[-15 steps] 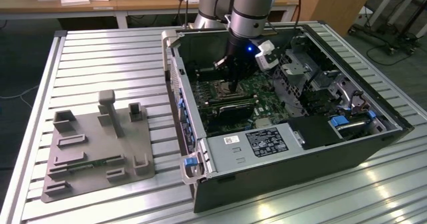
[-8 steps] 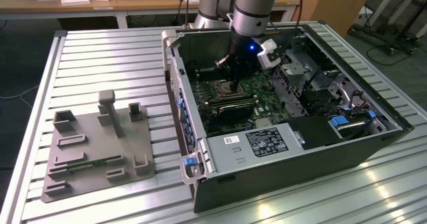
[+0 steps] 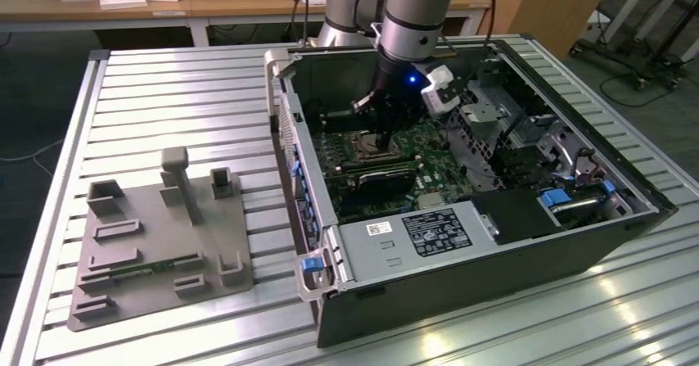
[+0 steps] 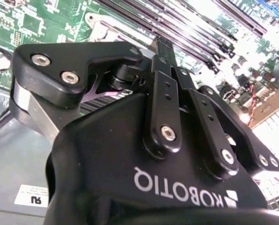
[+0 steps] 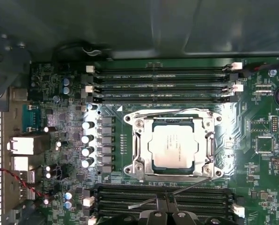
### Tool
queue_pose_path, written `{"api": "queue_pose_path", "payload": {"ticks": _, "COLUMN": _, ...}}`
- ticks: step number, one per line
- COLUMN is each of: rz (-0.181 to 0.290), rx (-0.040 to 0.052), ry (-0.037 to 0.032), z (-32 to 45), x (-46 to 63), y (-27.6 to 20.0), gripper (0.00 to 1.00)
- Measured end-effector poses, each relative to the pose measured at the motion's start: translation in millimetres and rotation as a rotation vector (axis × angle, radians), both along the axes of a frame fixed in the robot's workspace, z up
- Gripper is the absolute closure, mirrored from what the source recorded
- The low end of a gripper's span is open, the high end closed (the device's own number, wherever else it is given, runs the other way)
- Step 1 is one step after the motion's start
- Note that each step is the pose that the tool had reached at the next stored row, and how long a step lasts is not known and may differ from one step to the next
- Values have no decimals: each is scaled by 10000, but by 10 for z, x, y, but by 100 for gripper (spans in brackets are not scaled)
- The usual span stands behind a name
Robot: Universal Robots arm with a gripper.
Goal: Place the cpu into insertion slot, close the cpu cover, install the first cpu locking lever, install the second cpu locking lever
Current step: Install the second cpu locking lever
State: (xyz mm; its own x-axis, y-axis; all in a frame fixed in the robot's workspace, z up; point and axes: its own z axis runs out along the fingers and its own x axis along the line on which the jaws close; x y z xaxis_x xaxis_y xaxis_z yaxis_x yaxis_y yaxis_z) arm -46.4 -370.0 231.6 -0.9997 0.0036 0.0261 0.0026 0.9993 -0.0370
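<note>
**CPU socket assembly: chip seated, cover down, lever angled outward**

- Item: the cpu, a flat square chip with a silvery top, is seen lying in the insertion slot on the green motherboard, between two banks of long black memory slots. In the exterior view the slot sits toward the far left of the open computer case.
- The cpu cover, a thin silver frame, appears folded flat around the chip.
- A thin wire locking lever is seen angled outward from the socket's edge, toward the gripper.
- Claw: the fingers are closed, but whether the lever is held cannot be told; the tips are just beside the lever's free end.
- Handling, as judged: the chip is light, rigid and fragile underneath, best left untouched. The lever is likely springy and slippery; hold would be taken at its bent free end.
- Also present: a grey fixture block on the slatted table, at the exterior view's left.
</note>
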Motion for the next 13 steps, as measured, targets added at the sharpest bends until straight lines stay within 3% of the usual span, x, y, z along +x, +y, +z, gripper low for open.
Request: {"api": "queue_pose_path", "payload": {"ticks": 13, "rz": 0, "rx": -1, "ry": 1, "z": -15, "x": -162, "y": -24, "gripper": 90}}
